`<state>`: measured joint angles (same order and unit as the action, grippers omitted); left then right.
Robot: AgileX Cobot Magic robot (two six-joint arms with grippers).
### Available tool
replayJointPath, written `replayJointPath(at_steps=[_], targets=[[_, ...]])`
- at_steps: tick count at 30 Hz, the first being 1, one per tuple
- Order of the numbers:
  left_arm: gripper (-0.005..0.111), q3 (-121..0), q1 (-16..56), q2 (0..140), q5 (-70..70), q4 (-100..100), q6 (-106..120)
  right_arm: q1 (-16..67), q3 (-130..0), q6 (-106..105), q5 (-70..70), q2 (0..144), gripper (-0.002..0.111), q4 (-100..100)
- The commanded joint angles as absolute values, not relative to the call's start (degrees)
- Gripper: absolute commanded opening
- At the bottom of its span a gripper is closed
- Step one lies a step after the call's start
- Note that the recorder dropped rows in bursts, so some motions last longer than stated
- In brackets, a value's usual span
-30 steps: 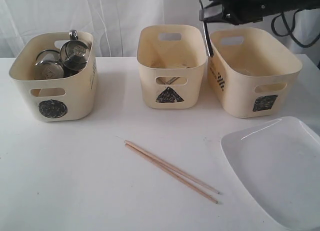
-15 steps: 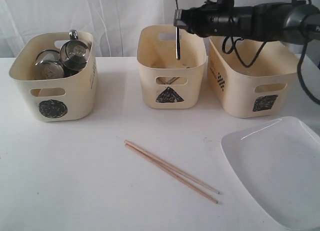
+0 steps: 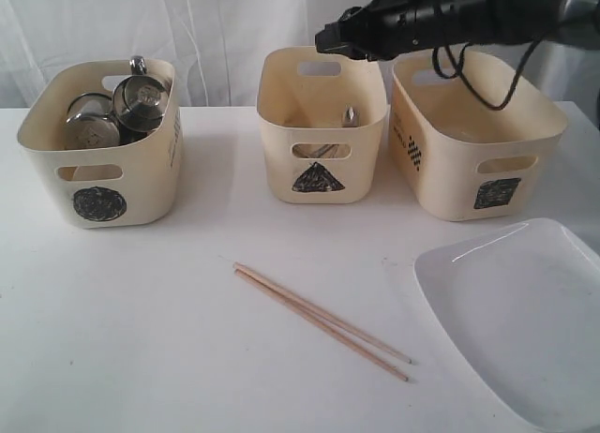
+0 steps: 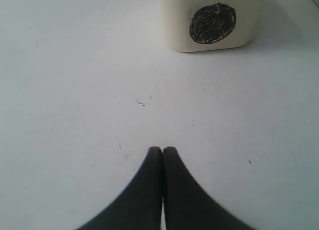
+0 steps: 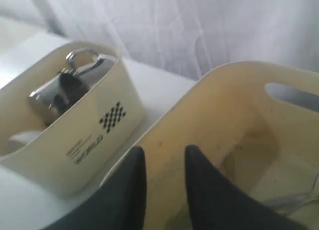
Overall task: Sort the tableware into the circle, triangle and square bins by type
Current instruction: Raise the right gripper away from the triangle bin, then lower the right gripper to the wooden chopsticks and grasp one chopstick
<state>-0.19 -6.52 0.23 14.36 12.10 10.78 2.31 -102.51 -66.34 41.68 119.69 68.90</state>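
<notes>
Three cream bins stand in a row: the circle bin (image 3: 98, 171) at the left, the triangle bin (image 3: 322, 124) in the middle, the square bin (image 3: 473, 138) at the right. Steel mugs (image 3: 141, 100) fill the circle bin. A steel piece of cutlery (image 3: 349, 117) leans inside the triangle bin. My right gripper (image 3: 325, 41) hovers over the triangle bin (image 5: 239, 105), open (image 5: 164, 150) with nothing between its fingers. Two wooden chopsticks (image 3: 319, 321) lie on the table in front. The white plate (image 3: 525, 311) sits at the front right. My left gripper (image 4: 163, 150) is shut and empty above the table, facing the circle bin (image 4: 212, 21).
A white curtain hangs behind the bins. The right arm and its cables (image 3: 469, 11) stretch over the square bin. In the right wrist view the circle bin (image 5: 75, 135) holds a steel mug (image 5: 70, 85).
The right gripper carried a hanging steel utensil leftward from the square bin to over the triangle bin, then opened. The utensil now lies in the triangle bin. The left gripper stayed still.
</notes>
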Motion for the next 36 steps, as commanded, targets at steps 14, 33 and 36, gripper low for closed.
replayJointPath(at_steps=[14, 33, 36], targets=[[0.000, 0.00, -6.75, 0.00, 14.53, 12.56, 10.37, 11.51, -74.67, -30.52, 66.90, 100.29, 0.000, 25.87], [0.000, 0.00, -6.75, 0.00, 14.53, 12.56, 10.37, 19.95, -65.78, -42.18, 44.62, 110.83, 0.040, 19.54], [0.000, 0.00, -6.75, 0.00, 14.53, 12.56, 10.37, 19.95, -65.78, -41.76, 43.17, 112.11, 0.040, 19.54]])
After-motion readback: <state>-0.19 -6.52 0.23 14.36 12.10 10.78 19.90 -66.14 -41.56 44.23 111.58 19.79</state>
